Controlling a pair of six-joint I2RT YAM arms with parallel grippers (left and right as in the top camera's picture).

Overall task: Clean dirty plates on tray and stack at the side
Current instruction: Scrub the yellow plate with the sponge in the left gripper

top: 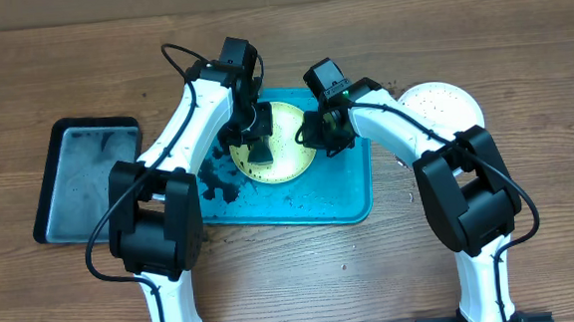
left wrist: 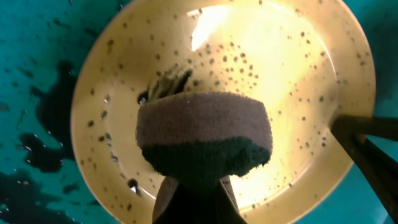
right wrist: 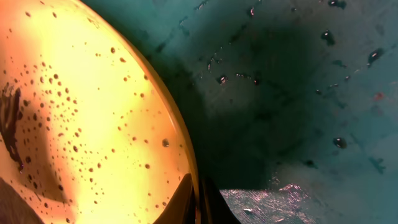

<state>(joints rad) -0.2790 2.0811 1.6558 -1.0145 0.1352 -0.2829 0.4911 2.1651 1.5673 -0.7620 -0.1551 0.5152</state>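
Pinching the yellow-green plate (top: 291,131) at its rim on open tray (top: 309,202), right fingers (right wrist: 215,205); left fingers (left wrist: 186,202) clamping a sponge (left wrist: 202,124).

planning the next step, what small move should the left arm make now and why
Probably sweep the sponge across the yellow-green plate: dark specks cover most of its surface, and the right gripper seems to pinch its rim, steadying it on the tray.

both my arms angle inward, wrists tipped down. left gripper (top: 258,143) clamped on the sponge (left wrist: 205,134), right gripper (top: 326,132) pinching the rim of the yellow-green plate (top: 288,146).
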